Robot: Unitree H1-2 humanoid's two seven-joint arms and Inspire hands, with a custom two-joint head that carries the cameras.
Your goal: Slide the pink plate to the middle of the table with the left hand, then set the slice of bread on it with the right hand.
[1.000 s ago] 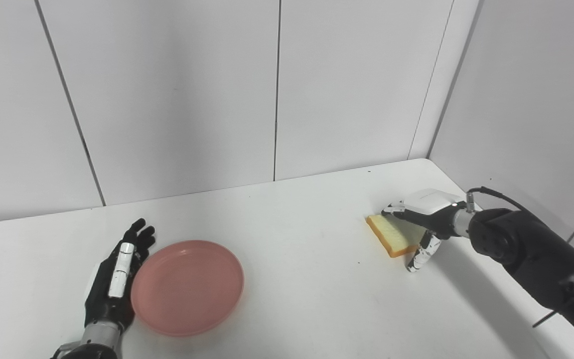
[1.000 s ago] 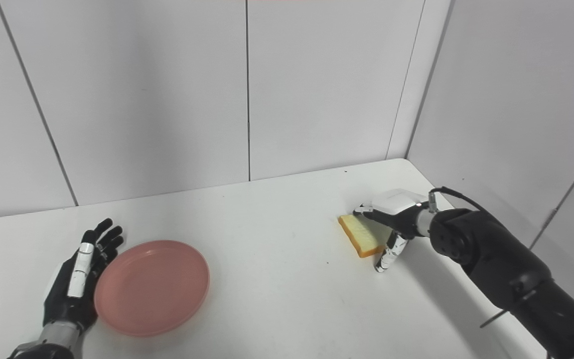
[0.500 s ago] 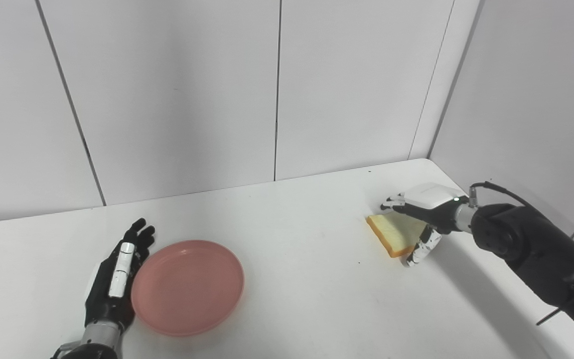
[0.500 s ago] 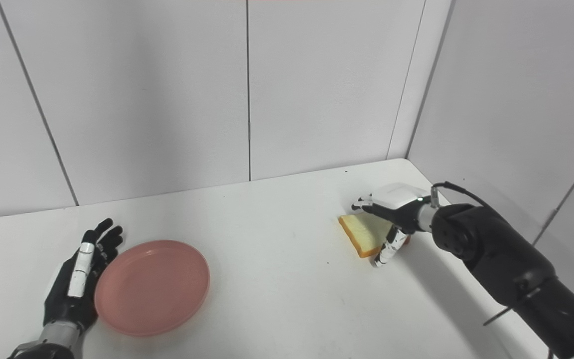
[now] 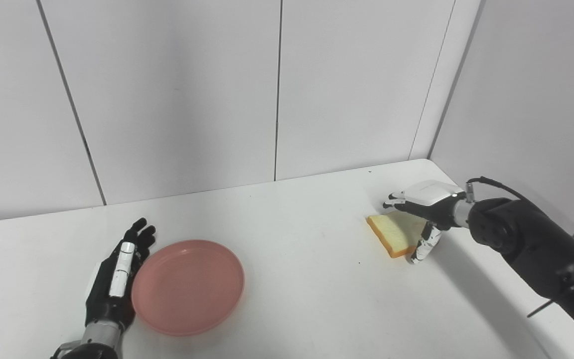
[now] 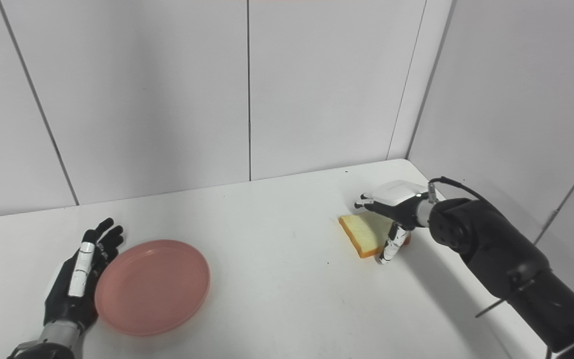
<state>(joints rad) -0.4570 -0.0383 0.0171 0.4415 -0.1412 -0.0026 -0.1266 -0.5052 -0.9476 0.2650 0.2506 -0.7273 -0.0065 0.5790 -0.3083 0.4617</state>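
The pink plate point(image 5: 188, 285) lies on the white table point(image 5: 307, 299) at the front left. My left hand point(image 5: 117, 271) rests flat and open against the plate's left rim, fingers pointing away from me. The slice of bread point(image 5: 393, 233) lies at the right side of the table, yellow with a darker crust. My right hand point(image 5: 424, 209) hovers over its far right part, fingers spread above it and the thumb reaching down by the near right edge. It holds nothing. Part of the bread is hidden under the hand.
Grey wall panels stand close behind the table and along its right side, meeting in a corner point(image 5: 429, 157) just past the bread. My black right forearm point(image 5: 531, 249) runs along the table's right edge.
My right hand has risen a little off the bread and pulled slightly back to the right. The left hand, the plate and the bread have not moved.
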